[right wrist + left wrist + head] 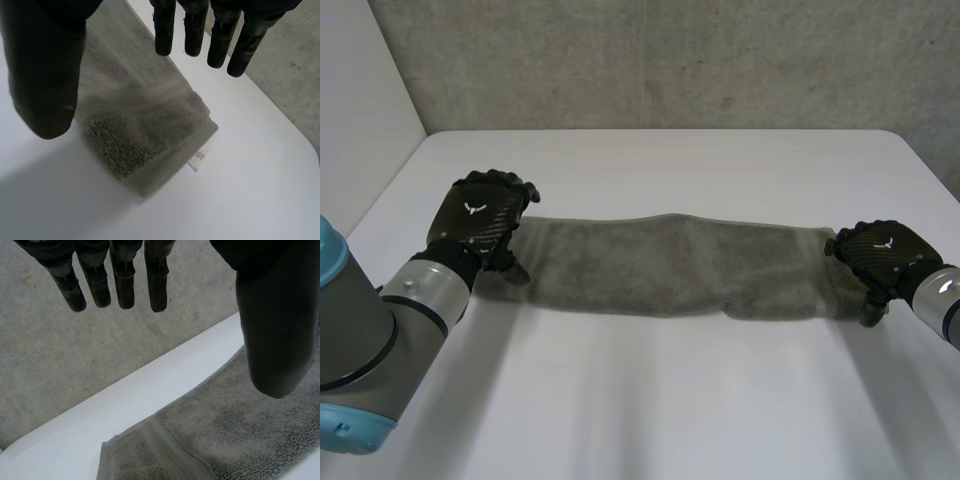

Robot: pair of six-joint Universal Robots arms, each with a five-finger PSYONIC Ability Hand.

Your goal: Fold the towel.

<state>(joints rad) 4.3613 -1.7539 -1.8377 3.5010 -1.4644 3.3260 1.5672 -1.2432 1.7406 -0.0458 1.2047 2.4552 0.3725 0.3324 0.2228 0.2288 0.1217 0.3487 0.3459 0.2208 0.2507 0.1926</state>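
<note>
- A grey towel (pixel 670 265) lies on the white table (pixel 650 400) as one long, narrow strip. It runs left to right across the middle, with a few soft ridges along its length.
- The left hand (pixel 478 222) sits at the towel's left end, back of the hand up.
- In the left wrist view its fingers (pixel 125 285) are straight and spread, well apart from the thumb (pixel 277 330), and they clasp nothing. The hemmed end of the towel (pixel 240 430) lies below the palm.
- The right hand (pixel 882 255) is at the towel's right end, near the table's right edge.
- In the right wrist view its fingers (pixel 195 30) also hang straight and apart from the thumb (pixel 42 75), with no cloth between them. The folded end of the towel (pixel 140 125) lies beneath.
- A small white label (pixel 196 160) sticks out from that end's corner.
- A rough grey wall (pixel 670 60) stands behind the table's far edge.
</note>
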